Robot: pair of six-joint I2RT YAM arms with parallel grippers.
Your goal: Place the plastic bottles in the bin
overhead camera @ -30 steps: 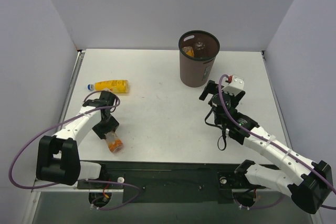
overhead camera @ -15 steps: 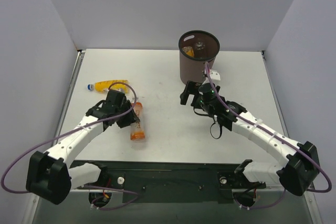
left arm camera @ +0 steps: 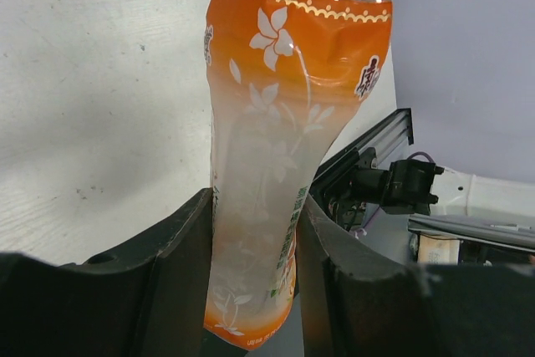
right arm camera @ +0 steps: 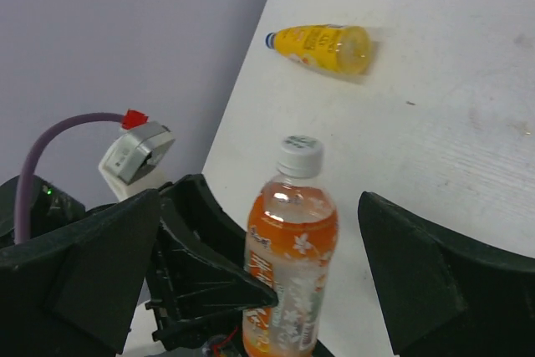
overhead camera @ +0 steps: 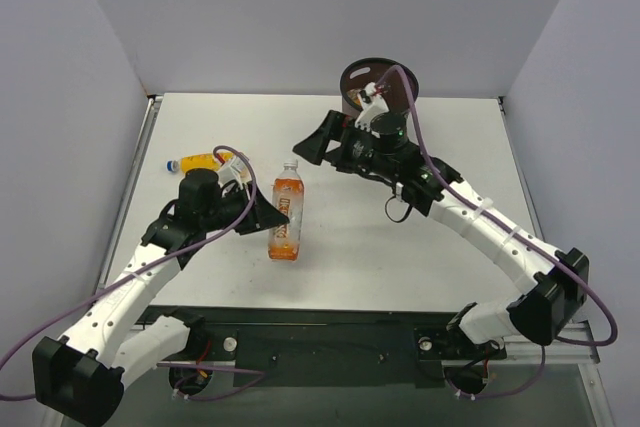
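Observation:
A clear bottle (overhead camera: 286,217) with an orange label and a white cap is held upright-tilted above the table's middle by my left gripper (overhead camera: 268,217), which is shut on its lower body. In the left wrist view the bottle (left arm camera: 292,123) sits between both fingers (left arm camera: 171,265). My right gripper (overhead camera: 318,147) is open, its jaws spread wide, facing the bottle's cap end from the right; the bottle (right arm camera: 288,265) shows between its fingers (right arm camera: 426,273) without touching. A yellow bottle (overhead camera: 203,160) with a blue cap lies at the left, and shows in the right wrist view (right arm camera: 322,46). The dark brown bin (overhead camera: 350,74) stands at the back, mostly hidden behind my right arm.
The white table (overhead camera: 460,137) is walled in by grey panels at the left, back and right. A black rail (overhead camera: 330,332) with the arm bases runs along the near edge. My right arm stretches across the table's right half toward the middle.
My left gripper has carried the orange bottle from the near-left edge up toward the middle. My right arm has swung from beside the bin leftward, its open gripper now facing the bottle.

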